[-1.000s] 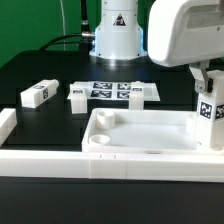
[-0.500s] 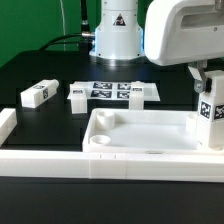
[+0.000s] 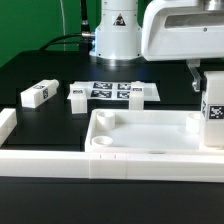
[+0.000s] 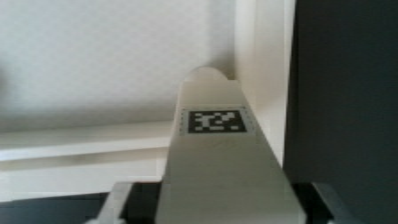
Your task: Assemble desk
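Leg-fitting is in hand. The gripper (image 4: 217, 200) is closed around a tagged white leg (image 3: 213, 115), holding it upright at the desk top's (image 3: 140, 128) corner on the exterior view's right. The next move, I judge, calls for letting go of the leg, already in that corner's socket, then gripping it again to screw it in further.

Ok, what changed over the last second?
The gripper closed on the leg at the end of the desk top. Nothing was released. The desk top shifted slightly right; the loose legs and marker board stayed put.
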